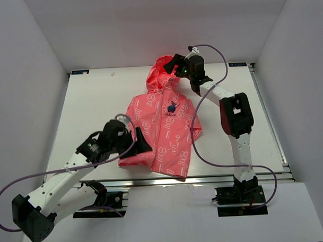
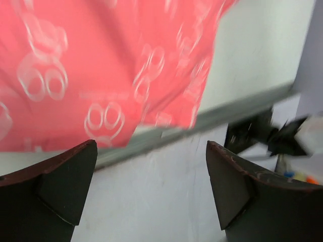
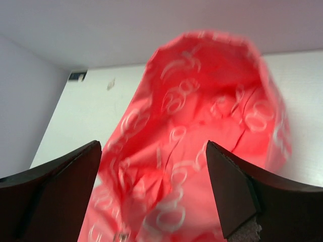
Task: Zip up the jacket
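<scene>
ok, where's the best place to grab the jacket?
The jacket's hood: it looks puffed up, while the rest lies flat on the table. Come in from the far right, where the open right tool faces it.

Bright even light; wrist views seemingly motion-blurred.

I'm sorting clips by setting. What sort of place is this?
Probably a robot lab test cell: a white table boxed in by plain white walls, a left arm and a right arm bolted at its near edge, and a pink jacket laid out.
</scene>
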Tool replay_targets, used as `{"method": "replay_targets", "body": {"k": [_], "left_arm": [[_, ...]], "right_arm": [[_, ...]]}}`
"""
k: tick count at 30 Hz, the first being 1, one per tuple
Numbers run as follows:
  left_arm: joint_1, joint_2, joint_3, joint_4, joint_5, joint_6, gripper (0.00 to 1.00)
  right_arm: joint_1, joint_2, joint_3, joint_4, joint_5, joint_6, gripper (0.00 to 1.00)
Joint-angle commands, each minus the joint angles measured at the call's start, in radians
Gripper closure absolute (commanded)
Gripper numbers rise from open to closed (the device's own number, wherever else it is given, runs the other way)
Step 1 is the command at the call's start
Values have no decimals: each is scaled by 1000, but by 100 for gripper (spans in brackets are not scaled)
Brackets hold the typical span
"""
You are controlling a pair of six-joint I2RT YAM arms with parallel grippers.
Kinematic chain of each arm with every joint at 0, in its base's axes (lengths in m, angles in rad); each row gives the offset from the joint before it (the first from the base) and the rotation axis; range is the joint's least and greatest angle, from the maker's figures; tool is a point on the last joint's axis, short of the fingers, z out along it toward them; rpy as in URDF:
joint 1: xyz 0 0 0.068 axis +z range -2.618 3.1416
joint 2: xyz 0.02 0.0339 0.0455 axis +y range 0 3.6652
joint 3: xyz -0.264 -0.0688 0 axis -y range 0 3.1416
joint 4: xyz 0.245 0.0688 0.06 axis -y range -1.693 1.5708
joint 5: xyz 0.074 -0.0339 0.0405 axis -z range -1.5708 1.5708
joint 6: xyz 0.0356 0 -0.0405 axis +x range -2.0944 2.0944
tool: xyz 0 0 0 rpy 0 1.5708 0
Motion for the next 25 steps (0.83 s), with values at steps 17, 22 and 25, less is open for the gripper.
{"method": "replay_targets", "body": {"k": [17, 22, 25], "left_arm": [[497, 358, 387, 127, -398, 223, 2], [532, 289, 331, 215, -372, 241, 2], [544, 280, 329, 222, -363, 249, 2]], "right_arm": [[-157, -878, -696, -459, 159, -157, 11], [-157, -1018, -851, -473, 230, -190, 11], [-157, -1072, -910, -435, 228, -203, 10]]}}
